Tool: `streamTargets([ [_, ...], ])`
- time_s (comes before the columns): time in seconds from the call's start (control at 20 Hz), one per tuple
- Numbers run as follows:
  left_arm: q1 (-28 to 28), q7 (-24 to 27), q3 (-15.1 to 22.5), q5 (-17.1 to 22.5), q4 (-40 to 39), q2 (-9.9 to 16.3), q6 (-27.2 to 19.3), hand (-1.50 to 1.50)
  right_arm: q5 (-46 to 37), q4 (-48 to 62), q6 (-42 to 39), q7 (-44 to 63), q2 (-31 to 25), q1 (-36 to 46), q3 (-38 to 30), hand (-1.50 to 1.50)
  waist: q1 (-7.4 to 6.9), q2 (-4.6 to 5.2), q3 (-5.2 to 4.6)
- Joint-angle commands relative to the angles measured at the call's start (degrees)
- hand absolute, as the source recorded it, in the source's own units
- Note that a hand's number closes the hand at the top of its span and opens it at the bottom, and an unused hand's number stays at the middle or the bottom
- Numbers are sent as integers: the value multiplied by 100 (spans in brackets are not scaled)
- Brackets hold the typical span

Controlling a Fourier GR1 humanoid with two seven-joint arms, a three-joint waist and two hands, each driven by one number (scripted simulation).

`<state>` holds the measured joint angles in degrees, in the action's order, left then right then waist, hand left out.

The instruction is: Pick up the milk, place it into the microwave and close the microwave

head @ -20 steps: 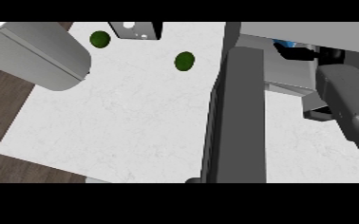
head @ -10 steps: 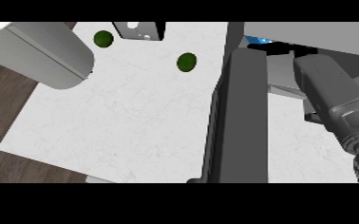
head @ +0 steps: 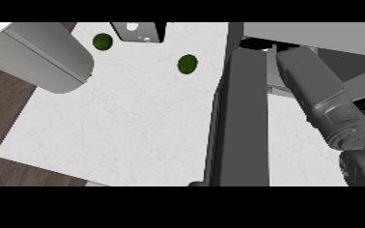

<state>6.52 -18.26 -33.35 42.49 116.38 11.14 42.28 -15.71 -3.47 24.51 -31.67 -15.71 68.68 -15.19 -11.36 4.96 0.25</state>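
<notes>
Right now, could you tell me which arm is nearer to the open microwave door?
Right. The right forearm lies just beside the microwave door, on its right; the left arm is out of view.

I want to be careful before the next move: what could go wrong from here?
The right forearm reaches into the microwave right beside the open microwave door, so it may bump the door. The right hand and the milk are hidden, so the hold cannot be checked. Two green round things lie near the door's swing.

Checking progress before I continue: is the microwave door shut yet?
No. The microwave door stands swung out over the counter, edge-on, with the right forearm reaching past it.
</notes>
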Motion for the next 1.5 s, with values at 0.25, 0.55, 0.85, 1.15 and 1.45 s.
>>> streamTargets([
  [0.25,49,40,187,-253,-200,-207,145,-150,232,-226,477,-109,250,94,-285,-150,226,-94,-3],
  [0.55,223,89,342,-528,-102,-471,269,-150,263,-260,428,-273,131,-103,-362,-150,427,-178,-4],
  [0.85,468,334,426,-784,-200,-733,654,-150,298,-251,9,-555,129,-458,-396,-150,585,-273,-11],
  [1.15,549,700,935,-1109,-491,-1102,1266,-150,586,-268,-1363,-987,-33,-889,-628,-150,762,-317,-14],
  [1.45,579,453,1337,-1240,-900,-915,1673,-150,916,-359,-2390,-1329,338,-1169,-854,-150,966,-409,-19],
])
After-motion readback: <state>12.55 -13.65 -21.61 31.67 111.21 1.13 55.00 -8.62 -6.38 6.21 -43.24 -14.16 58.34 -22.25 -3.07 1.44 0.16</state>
